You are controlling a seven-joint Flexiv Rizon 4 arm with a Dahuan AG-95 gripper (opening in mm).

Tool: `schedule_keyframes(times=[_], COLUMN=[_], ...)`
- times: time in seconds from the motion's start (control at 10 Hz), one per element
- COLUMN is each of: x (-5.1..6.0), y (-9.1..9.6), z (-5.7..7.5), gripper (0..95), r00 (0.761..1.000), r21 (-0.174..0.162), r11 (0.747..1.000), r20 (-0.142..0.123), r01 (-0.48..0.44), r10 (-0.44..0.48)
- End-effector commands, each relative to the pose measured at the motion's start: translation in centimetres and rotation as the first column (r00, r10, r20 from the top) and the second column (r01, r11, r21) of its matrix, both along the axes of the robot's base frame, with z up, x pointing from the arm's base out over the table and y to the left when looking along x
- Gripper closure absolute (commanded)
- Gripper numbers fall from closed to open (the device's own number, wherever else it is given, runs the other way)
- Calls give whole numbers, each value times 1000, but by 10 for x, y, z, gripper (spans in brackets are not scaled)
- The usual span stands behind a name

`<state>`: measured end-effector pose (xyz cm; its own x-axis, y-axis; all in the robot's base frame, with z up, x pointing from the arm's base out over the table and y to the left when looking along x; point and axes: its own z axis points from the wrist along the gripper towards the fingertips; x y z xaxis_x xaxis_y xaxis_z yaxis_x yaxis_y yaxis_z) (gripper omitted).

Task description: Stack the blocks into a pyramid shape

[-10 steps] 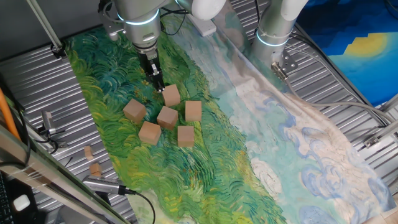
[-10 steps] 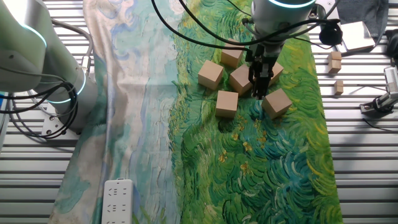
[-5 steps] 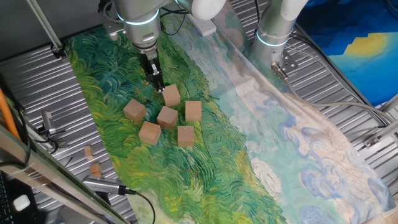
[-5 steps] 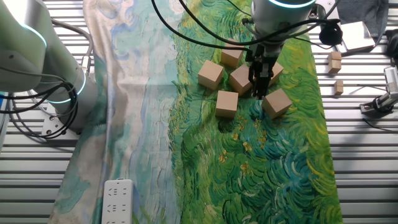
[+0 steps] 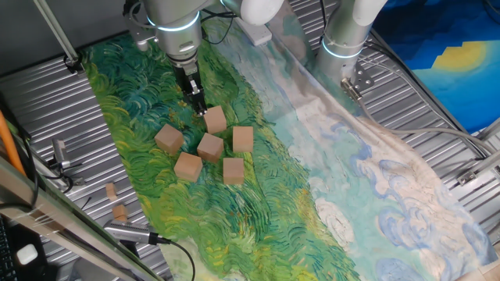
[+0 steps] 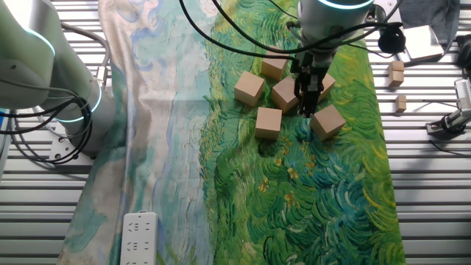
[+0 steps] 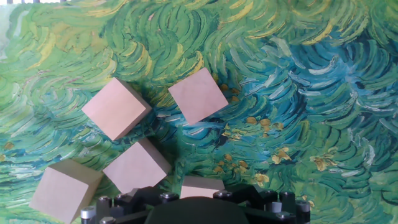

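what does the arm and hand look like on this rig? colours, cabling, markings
The arm is glossy white and silver-grey, with a glowing cyan ring at the joint. Loose black cables loop around its lower section. The hand is narrow and black, with two slim dark fingers. In the hand view a dark rounded housing edged with small bolts shows. No readable markings are visible.

Six wooden blocks (image 5: pixel 210 146) lie flat on the painted cloth (image 5: pixel 258 203) — none stacked; the gripper (image 5: pixel 200 108) is open.
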<state>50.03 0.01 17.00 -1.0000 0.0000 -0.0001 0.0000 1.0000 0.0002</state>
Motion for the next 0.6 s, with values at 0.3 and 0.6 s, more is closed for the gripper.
schedule_keyframes(times=[0.3, 0.6], x=[-1, -1], y=[0, 1], z=[2, 3], gripper=[950, 950], r00=[865, 869], r21=[-14, -14], r11=[869, 873], r20=[96, 95], r01=[-494, -487], r10=[493, 486])
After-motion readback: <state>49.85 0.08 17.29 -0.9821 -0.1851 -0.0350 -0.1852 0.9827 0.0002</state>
